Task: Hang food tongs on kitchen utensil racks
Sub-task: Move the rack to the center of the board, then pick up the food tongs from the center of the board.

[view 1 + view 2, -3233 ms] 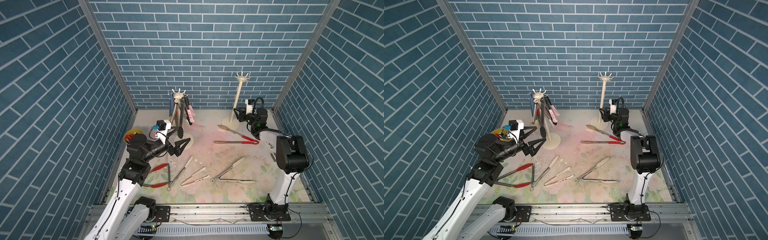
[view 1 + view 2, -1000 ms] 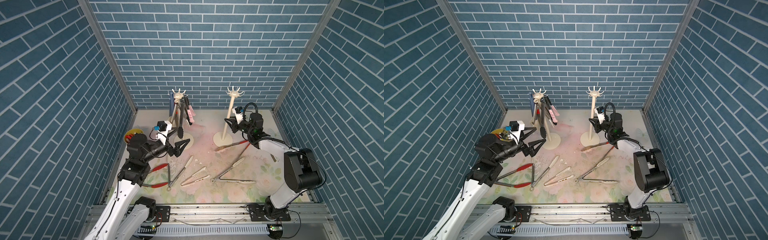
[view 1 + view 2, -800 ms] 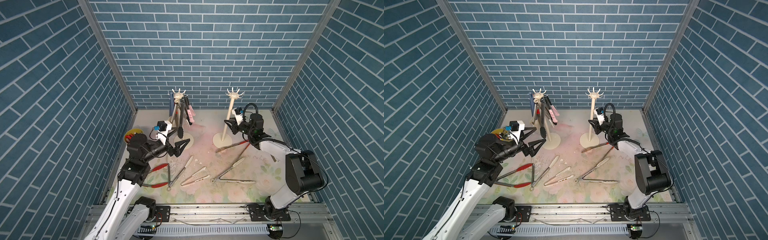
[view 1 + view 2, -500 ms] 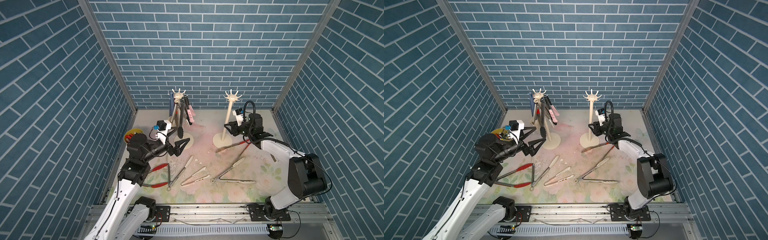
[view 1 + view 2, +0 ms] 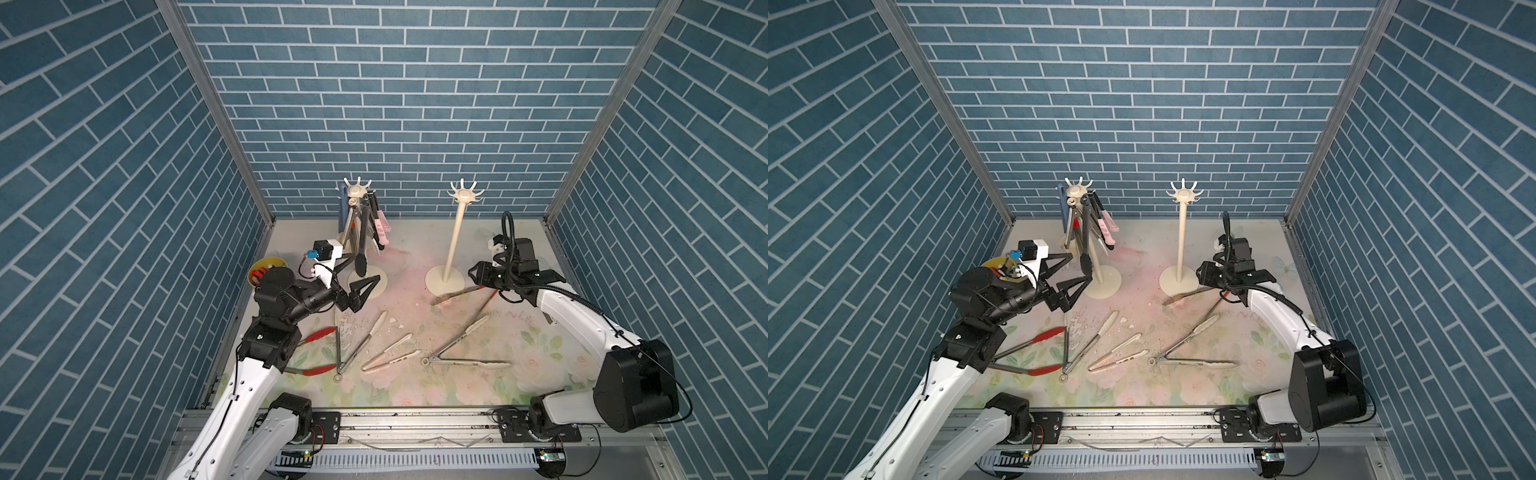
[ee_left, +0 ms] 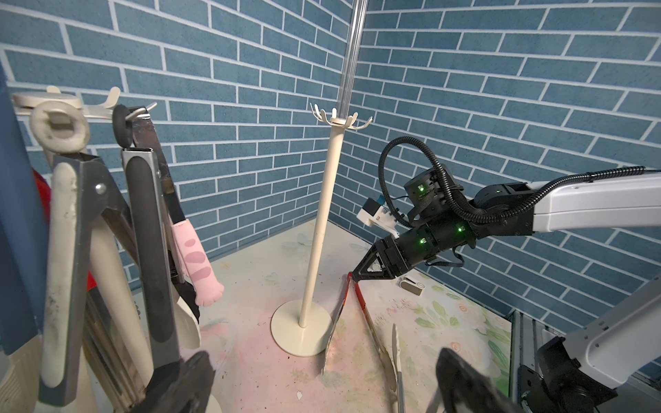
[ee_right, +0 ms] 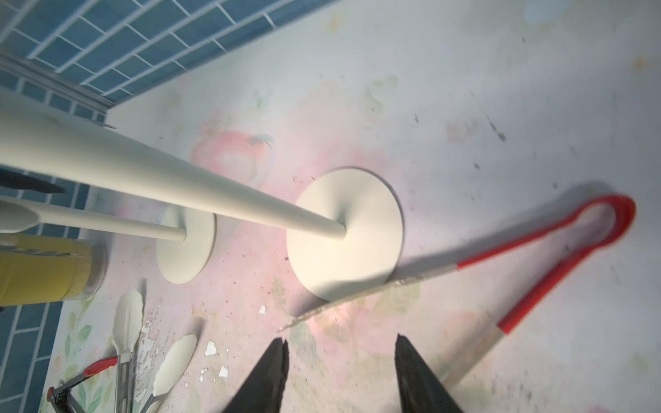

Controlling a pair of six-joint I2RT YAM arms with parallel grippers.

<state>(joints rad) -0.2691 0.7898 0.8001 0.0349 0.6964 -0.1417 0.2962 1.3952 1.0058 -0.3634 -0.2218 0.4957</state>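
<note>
1. The left arm climbs from the front rail, folds at the elbow and reaches back. It holds the left gripper point(image 5: 365, 270) roughly level above the mat point(image 5: 407, 266), high up beside the tongs hanging on the loaded rack point(image 5: 358, 191).
2. Its claw is spread as wide as it goes and has hold of nothing.
3. That rack stands at the back left and carries the hanging tongs point(image 5: 360, 262): blue, black, cream and pink ones dangling off its hooks.
4. The right arm sweeps low from the front right corner, back and inward, with its wrist tipped down. The right gripper point(image 5: 473, 277) is near the base of the second rack point(image 5: 455, 245).
5. In the right wrist view its jaws stand partly apart and empty over the mat.
6. The red-handled tongs point(image 5: 444, 298) lie flat and splayed just beside it, one steel arm touching the rim of that rack's base.
7. The loose tongs point(image 5: 477, 325) lie scattered across the front of the mat, with red-tipped ones by the left arm. A yellow cup point(image 5: 266, 266) sits by the left wall.
</note>
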